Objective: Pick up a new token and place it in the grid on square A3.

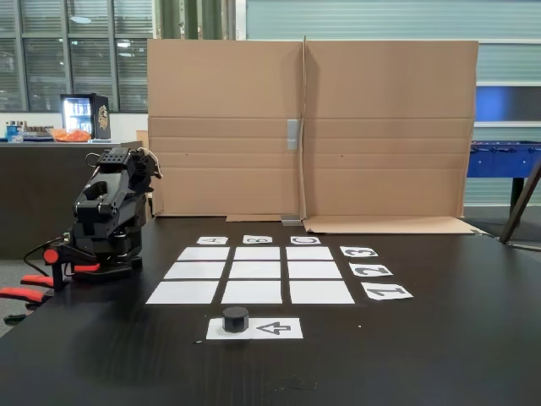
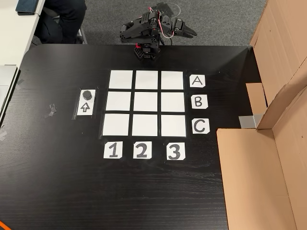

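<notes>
The arm [image 1: 108, 216] is sitting folded up at the table edge, well apart from the token – left side in the fixed view, top centre in the other view [image 2: 151, 33]. The gripper [image 2: 188, 32] is pointing away from the grid in the other view, not touching anything. I cannot tell whether the jaws are apart or together; the black parts are blurring into each other in both views.

The token [image 1: 235, 319] is resting on the single white sheet with the arrow [image 1: 272, 328], sitting at the end the arrow is pointing toward. In the other view the token [image 2: 87, 95] is showing at the top of that sheet [image 2: 85, 109], just beside the grid's column 1.

The grid [image 2: 144, 102] is lying flat on the black table [image 2: 57, 182] – 9 white rectangles, none carrying a token. Labels A [image 2: 196, 81], B [image 2: 198, 101], C [image 2: 200, 126] are running down the right side in the other view, and 1 [image 2: 112, 150], 2 [image 2: 141, 150], 3 [image 2: 175, 151] along the bottom. Square A3 [image 2: 171, 80] is sitting at the top right corner of the grid there, next to label A, and it is bare. In the fixed view square A3 [image 1: 204, 253] is showing at the far left corner.

A cardboard wall [image 1: 308, 127] is standing behind the grid. Red clamps [image 1: 38, 283] are gripping the table edge beside the arm base.
</notes>
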